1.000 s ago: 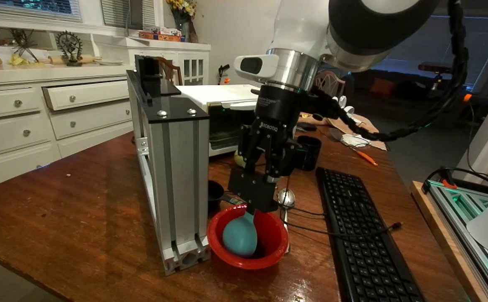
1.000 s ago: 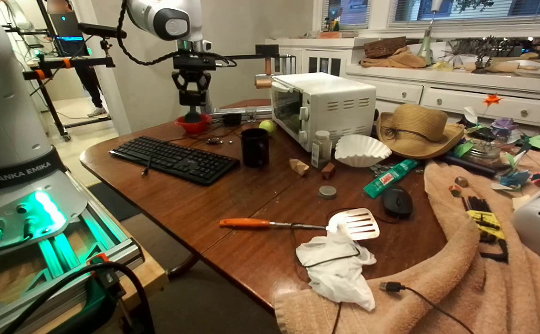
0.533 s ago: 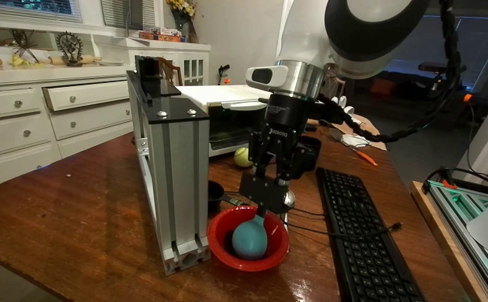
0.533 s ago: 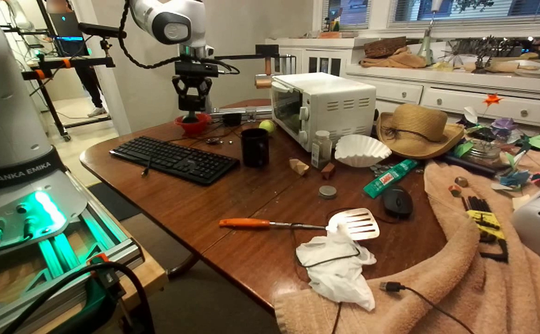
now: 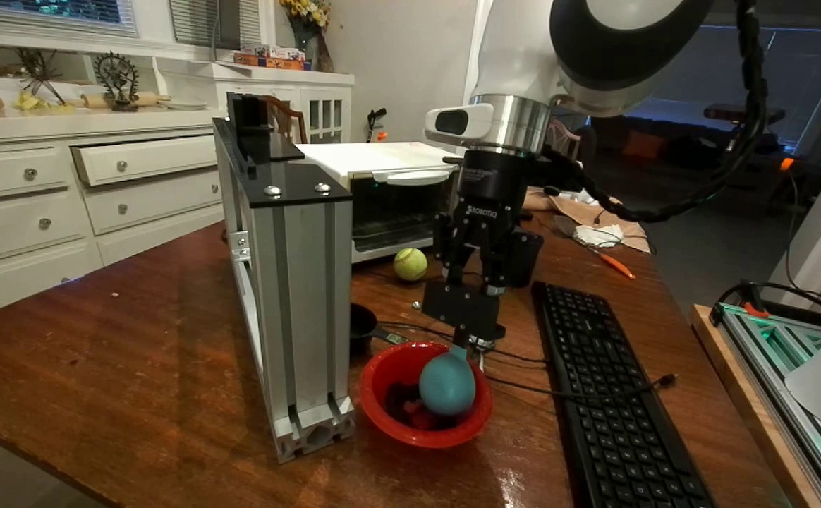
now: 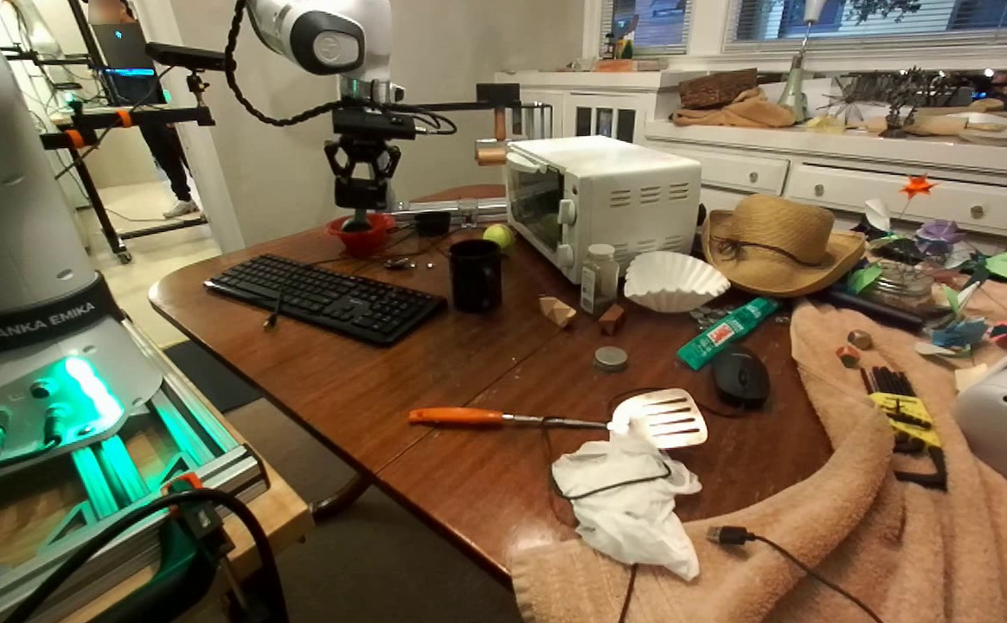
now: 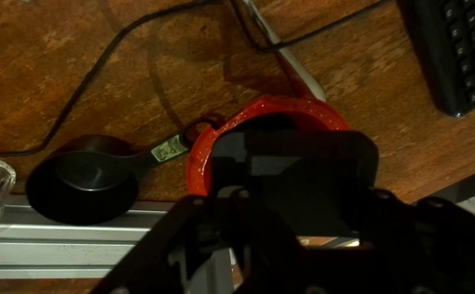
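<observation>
The gripper [image 5: 462, 321] hangs over the red bowl [image 5: 410, 432], closed on the upper end of the teal spoon [image 5: 447, 383], whose rounded end sits within the bowl. Small, level movements seem best; pressing the bowl's wall could make it slide.

I see 1 red bowl [image 5: 421, 439], glossy, upright, its inside dark in patches | lower centre of an exterior view | 1 teal utensil [image 5: 447, 383], smooth rounded head down, neck up, at the bowl's right side | contact unclear to me
</observation>
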